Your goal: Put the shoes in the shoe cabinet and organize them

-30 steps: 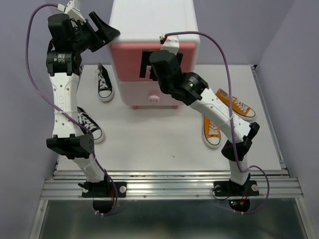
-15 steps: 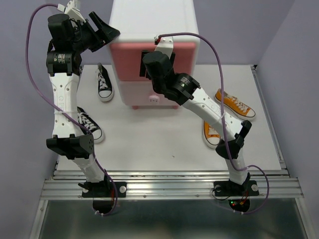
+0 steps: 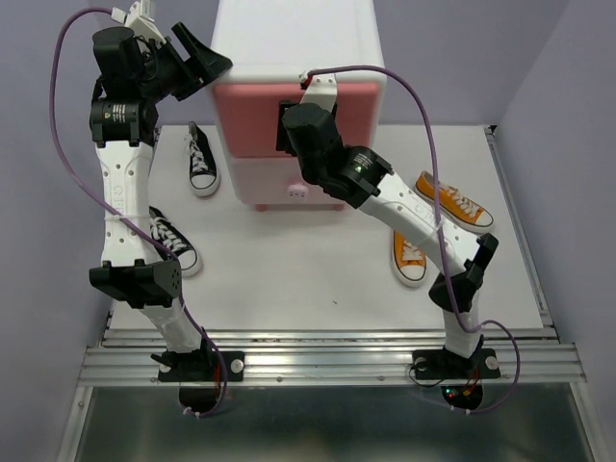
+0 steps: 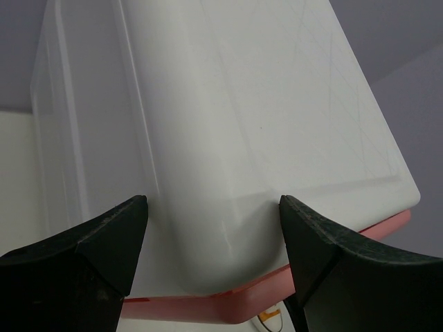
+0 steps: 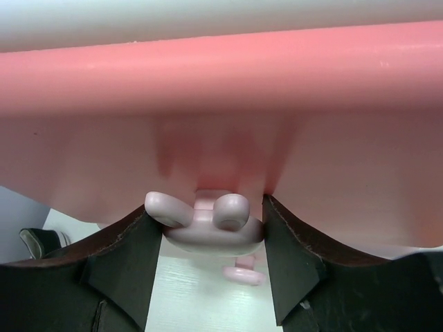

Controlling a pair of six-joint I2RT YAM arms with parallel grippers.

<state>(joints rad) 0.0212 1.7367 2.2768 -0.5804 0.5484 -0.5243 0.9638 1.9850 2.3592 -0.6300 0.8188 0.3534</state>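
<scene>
At the rear-centre shoe cabinet [image 3: 298, 38], the right gripper [image 5: 211, 206] is clamping the bunny knob [image 5: 204, 232] of the upper drawer [image 5: 311, 138] and is risking slipping off its rounded edges or dragging the whole cabinet forward.

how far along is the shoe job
Done: nothing stored yet. The black shoes and orange shoes all lie on the table. In hand: the right hand looks closed on the upper drawer's knob; the left hand is open at the cabinet's top corner. Left: open a drawer and load all four shoes.
</scene>
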